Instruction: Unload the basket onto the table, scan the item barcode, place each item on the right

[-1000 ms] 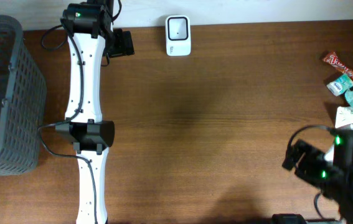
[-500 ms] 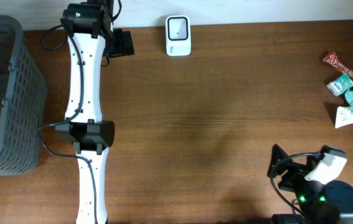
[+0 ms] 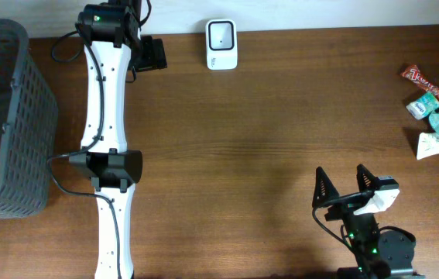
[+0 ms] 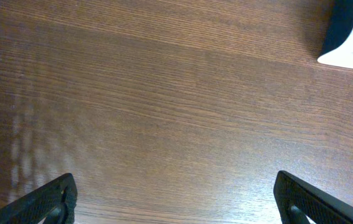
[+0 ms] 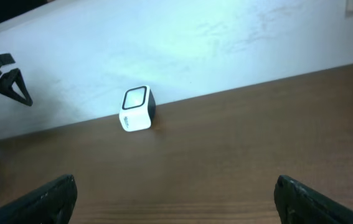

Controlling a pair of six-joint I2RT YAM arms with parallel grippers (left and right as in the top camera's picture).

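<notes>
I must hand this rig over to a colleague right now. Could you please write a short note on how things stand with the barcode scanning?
The left gripper is open and empty, over bare table near the scanner.
The right gripper is open and empty, at the near right part of the table.
Things: the white scanner stands at the far edge; the snack packets lie at the right edge; a grey basket is at the left end.
Done: nothing is picked up and no packet is at the scanner.
Left: probably take one packet with the right gripper, which is closer, and show its barcode to the scanner.
</notes>
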